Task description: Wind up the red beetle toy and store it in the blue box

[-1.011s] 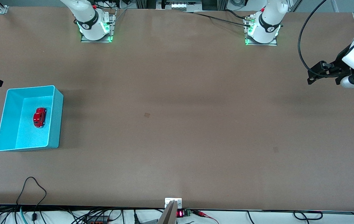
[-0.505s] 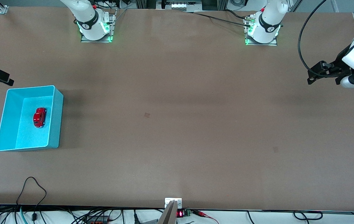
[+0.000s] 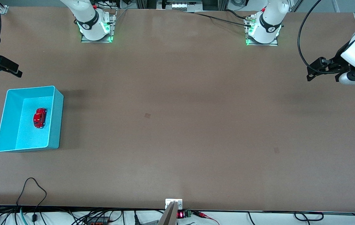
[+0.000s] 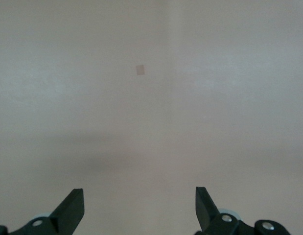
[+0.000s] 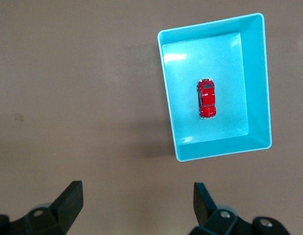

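Note:
The red beetle toy (image 3: 40,117) lies on the floor of the blue box (image 3: 56,125), which stands at the right arm's end of the table. From the right wrist view, the toy (image 5: 207,99) sits near the middle of the box (image 5: 169,107). My right gripper (image 3: 12,69) hangs open and empty over bare table beside the box, on the side toward the arm bases; its fingertips (image 5: 73,193) stand wide apart. My left gripper (image 3: 311,72) hovers open and empty over the left arm's end of the table, with only bare table between its fingers (image 4: 73,198).
Both arm bases (image 3: 96,29) (image 3: 263,31) stand along the table's edge farthest from the front camera. Two small dark patches (image 3: 147,115) (image 3: 276,150) mark the brown tabletop. Cables (image 3: 32,187) and a small fixture (image 3: 173,204) sit at the nearest edge.
My right gripper has come in over the table from its end, drifting toward the arm bases' side, away from the box. The left gripper has shifted slightly. The toy and box have not moved.

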Tool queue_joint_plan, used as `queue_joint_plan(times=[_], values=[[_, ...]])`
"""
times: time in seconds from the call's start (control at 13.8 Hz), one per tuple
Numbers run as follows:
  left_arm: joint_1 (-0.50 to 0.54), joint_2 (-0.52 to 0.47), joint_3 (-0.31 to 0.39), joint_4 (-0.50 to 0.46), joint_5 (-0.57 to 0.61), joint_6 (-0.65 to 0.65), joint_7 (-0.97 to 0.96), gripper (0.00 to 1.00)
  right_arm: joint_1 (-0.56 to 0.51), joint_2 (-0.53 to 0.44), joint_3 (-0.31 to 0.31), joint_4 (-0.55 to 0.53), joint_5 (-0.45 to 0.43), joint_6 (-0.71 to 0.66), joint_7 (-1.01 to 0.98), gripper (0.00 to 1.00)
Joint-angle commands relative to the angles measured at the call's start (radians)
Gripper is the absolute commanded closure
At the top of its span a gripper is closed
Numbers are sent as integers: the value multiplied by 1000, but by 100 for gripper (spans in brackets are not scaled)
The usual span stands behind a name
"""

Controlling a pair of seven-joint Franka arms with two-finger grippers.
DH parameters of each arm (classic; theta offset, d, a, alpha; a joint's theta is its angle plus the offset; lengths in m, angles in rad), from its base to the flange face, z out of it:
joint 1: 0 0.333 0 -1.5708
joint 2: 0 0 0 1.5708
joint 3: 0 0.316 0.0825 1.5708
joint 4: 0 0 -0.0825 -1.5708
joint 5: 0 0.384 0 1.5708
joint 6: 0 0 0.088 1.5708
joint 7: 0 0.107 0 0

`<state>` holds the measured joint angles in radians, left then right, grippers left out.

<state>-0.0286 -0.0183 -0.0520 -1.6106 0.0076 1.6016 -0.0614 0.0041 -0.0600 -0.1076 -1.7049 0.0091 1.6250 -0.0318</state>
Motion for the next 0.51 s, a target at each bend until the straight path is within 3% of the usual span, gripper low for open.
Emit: queue_joint_plan(times=[0.0, 0.43], values=[[-1, -3, -3, 20, -14, -20, 12, 0, 2, -37, 2, -25, -17, -7, 0, 0], [-2, -5, -3, 23, -14, -29, 11, 0, 4, -38, 2, -22, -15, -23, 0, 0]])
